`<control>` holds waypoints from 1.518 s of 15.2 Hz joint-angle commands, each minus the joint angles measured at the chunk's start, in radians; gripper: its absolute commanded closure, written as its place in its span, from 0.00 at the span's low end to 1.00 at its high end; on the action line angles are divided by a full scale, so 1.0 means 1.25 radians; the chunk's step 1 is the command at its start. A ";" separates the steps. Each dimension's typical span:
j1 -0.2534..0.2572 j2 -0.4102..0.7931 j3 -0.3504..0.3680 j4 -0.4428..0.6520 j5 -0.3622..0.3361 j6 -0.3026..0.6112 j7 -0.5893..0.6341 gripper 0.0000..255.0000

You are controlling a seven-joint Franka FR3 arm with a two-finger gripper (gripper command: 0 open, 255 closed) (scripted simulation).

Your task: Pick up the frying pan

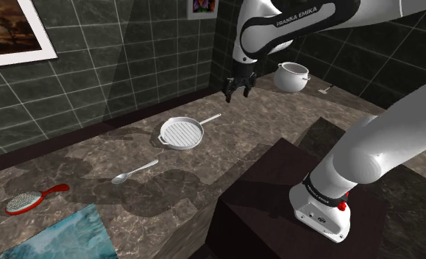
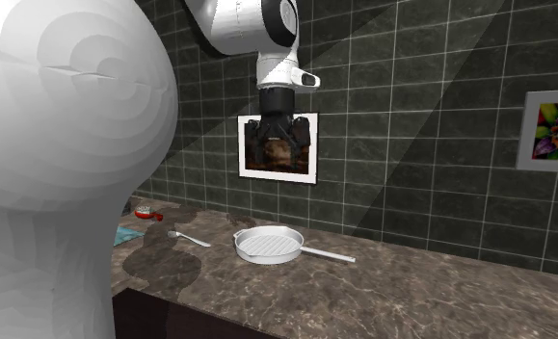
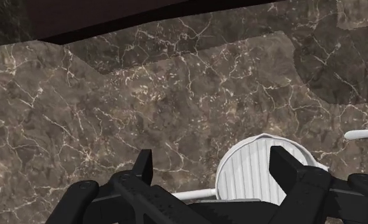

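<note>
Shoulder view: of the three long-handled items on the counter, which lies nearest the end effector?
The white ridged frying pan, below the end effector; the spoon and the red-handled brush lie farther toward that view's lower left.

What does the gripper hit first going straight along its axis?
Likely the frying pan: its rim sits between the open jaws, further down. The aim is off the pan's centre, so it might touch bare countertop first.

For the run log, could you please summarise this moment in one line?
stage: pre-grasp | gripper: open, above pan | pan: on counter, not held
</note>
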 commanded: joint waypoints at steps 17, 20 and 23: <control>-0.014 0.575 0.002 0.307 0.096 0.260 0.002 0.00; -0.020 0.671 0.007 0.389 0.110 0.272 0.003 0.00; -0.024 0.738 0.010 0.452 0.119 0.274 0.004 0.00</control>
